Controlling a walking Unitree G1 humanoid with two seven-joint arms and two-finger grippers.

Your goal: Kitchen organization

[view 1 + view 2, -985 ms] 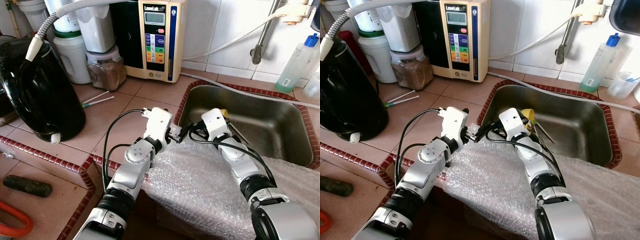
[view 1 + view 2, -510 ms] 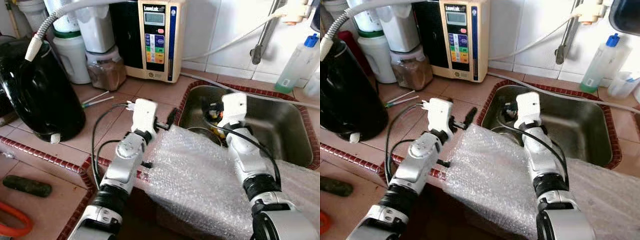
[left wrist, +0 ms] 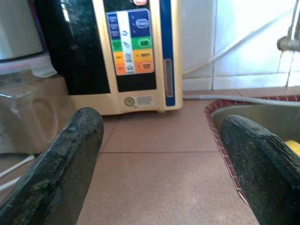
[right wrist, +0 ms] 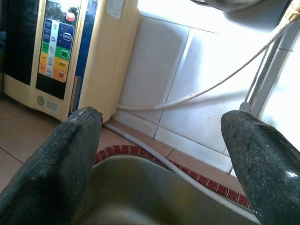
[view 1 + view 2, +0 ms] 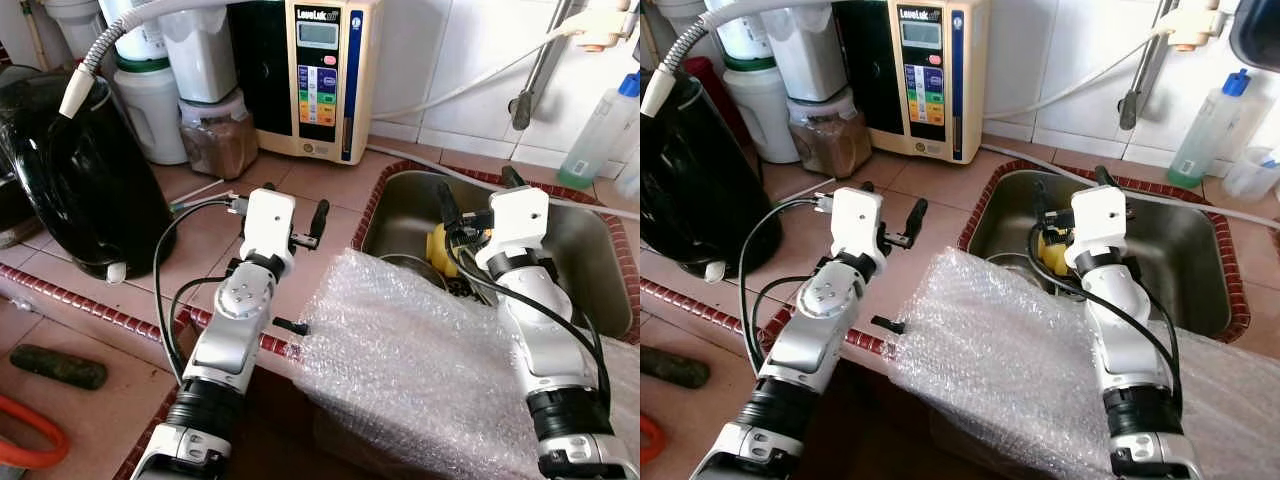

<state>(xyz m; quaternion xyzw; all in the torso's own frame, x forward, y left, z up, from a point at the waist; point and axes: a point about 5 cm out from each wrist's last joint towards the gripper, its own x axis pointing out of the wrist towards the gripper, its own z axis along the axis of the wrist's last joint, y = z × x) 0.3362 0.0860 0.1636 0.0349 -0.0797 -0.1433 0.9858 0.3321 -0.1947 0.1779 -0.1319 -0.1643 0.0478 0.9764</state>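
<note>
- Left gripper [image 5: 290, 213] hangs at frame centre-left over the tiled counter [image 5: 330, 180], its fingers spread wide with nothing between them.
- Right gripper [image 5: 470, 200] is raised at centre-right over the sink [image 5: 590, 270], fingers likewise wide apart and empty.
- The bubble wrap [image 5: 410, 370] lies in the lower middle of the frame, draped over the counter edge, its far edge reaching the sink rim; neither gripper touches it.
- My reading: the step is to get hold of the sheet and clear it away. Both grippers should come down to its near corners, pinch a fold rather than the flat film, and lift together so it does not slide into the sink.
- A yellow item [image 5: 442, 250] sits in the sink just beyond the sheet; avoid snagging it.
- Counter is terracotta tile with a red patterned border. At upper middle stands a water ioniser [image 5: 320, 75], jars [image 5: 212, 130] to its left, a black kettle [image 5: 85, 190] at far left.
- White wall tile behind; a bottle [image 5: 598, 125] at upper right.
</note>
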